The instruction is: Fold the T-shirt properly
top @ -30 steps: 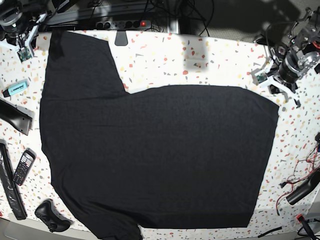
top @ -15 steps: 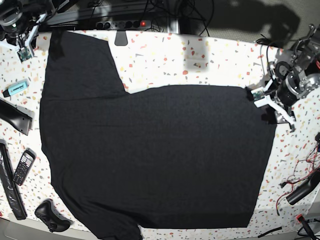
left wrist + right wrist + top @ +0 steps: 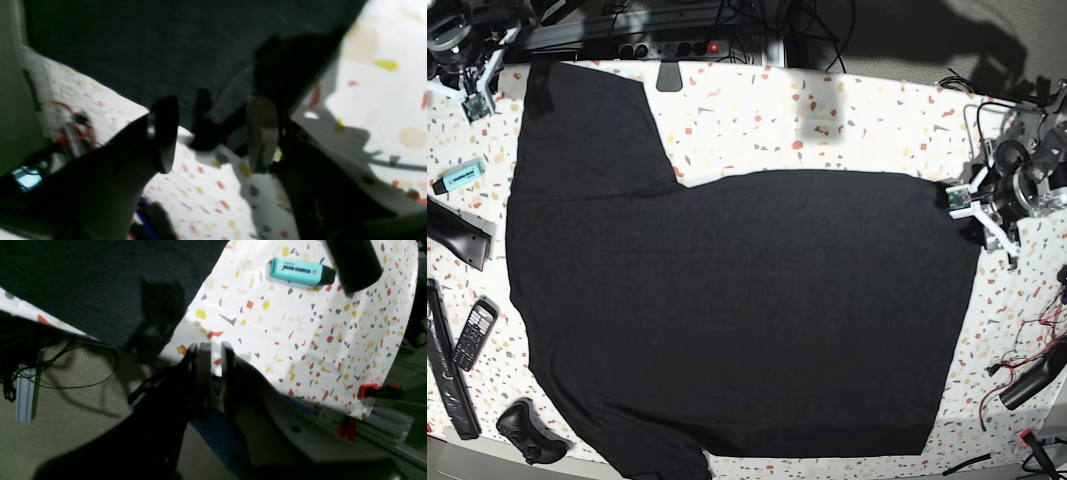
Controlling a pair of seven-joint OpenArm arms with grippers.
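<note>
Lying flat, T-shirt [image 3: 727,300], left gripper [image 3: 975,212] jaws apart at its corner

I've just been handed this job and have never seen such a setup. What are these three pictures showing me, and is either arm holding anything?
This is a two-armed robot at a speckled table. One picture looks down from above; the other two come from cameras on each wrist. A black T-shirt lies spread flat. The left tool, on the overhead picture's right, stands open at the shirt's corner, gripping nothing yet. The right tool, at the opposite top corner, is nearly closed and empty, above the table's edge. Also lying there: a turquoise highlighter, a phone and a black controller.
</note>
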